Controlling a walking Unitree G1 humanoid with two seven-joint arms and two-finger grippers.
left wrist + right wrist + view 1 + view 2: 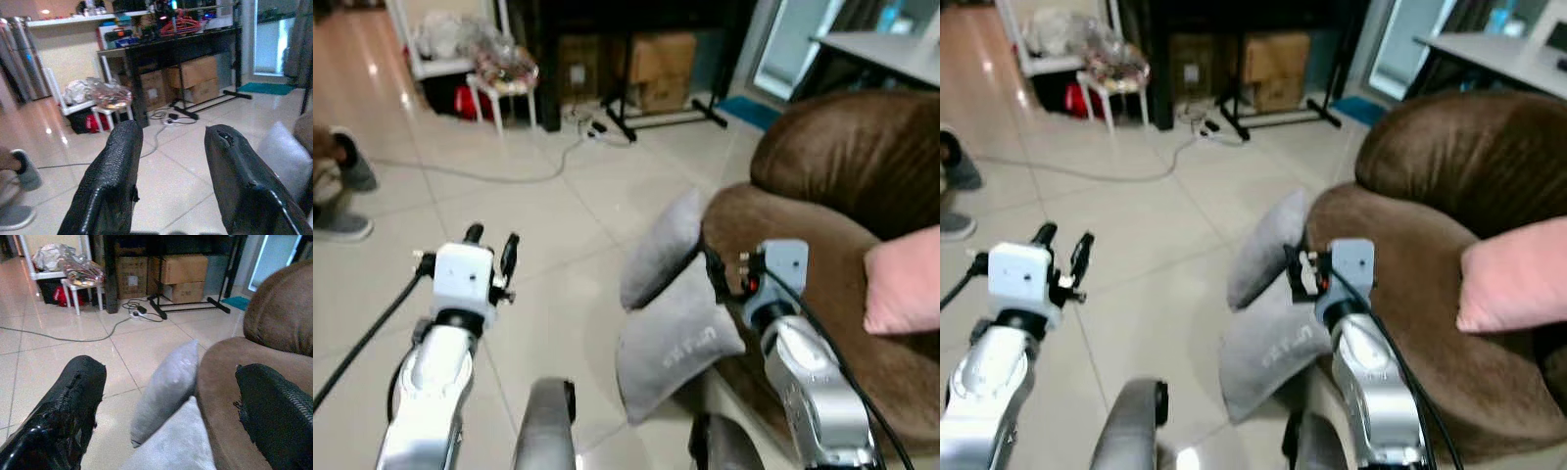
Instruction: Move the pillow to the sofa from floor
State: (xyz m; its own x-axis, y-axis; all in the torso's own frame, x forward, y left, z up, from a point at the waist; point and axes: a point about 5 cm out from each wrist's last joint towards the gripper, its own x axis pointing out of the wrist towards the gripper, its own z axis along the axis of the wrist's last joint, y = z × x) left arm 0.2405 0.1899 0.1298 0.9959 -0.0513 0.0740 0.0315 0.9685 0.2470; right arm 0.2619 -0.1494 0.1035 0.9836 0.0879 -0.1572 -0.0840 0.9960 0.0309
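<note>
Item: two grey pillows (pixel 671 338) leaning against the sofa (pixel 822 255)—soft, light, squashy; you pinch a corner with the right gripper (pixel 171 406), currently spread and empty.

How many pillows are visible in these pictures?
3. Two grey pillows lean against the sofa on the floor: upper pillow, lower pillow. A pink pillow lies on the seat.

Both silver arms reach forward at about the same height, the left gripper (pixel 492 247) and right gripper (pixel 171 406) each with fingers spread apart, holding nothing.
</note>
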